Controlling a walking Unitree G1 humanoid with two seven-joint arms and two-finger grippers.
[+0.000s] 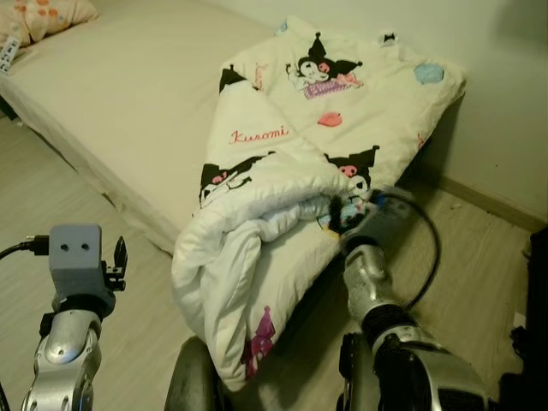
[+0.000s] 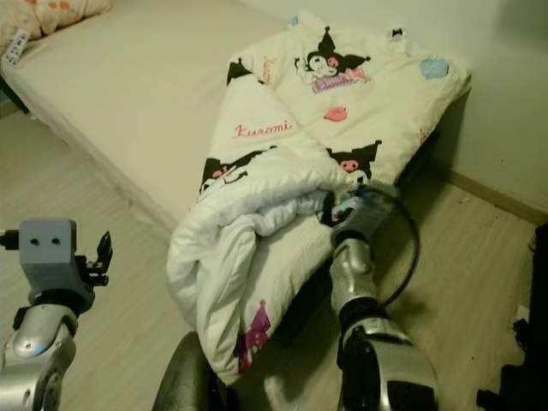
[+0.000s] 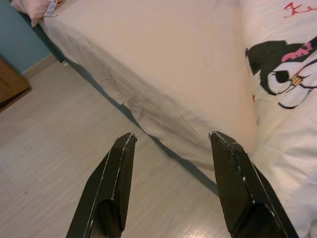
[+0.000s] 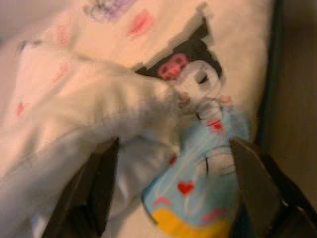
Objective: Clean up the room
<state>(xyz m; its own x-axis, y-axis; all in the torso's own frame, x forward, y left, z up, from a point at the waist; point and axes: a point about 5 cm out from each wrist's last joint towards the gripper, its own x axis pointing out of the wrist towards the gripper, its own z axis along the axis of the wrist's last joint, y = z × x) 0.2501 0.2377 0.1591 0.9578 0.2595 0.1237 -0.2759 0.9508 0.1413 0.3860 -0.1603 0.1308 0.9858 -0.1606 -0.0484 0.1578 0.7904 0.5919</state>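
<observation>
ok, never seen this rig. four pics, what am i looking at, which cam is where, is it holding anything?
It is a humanoid robot with two silver arms, each ending in two long black fingers. The top two pictures come from its head cameras, looking down at a bed with a bare mattress and a cartoon-print comforter slumping off the edge toward the wood floor. A pillow sits at the far corner. The other two pictures come from the wrists. The left gripper is open over the floor beside the bed, holding nothing. The right gripper is open, pushed up against the bunched comforter fold, not yet clamped on it.
</observation>
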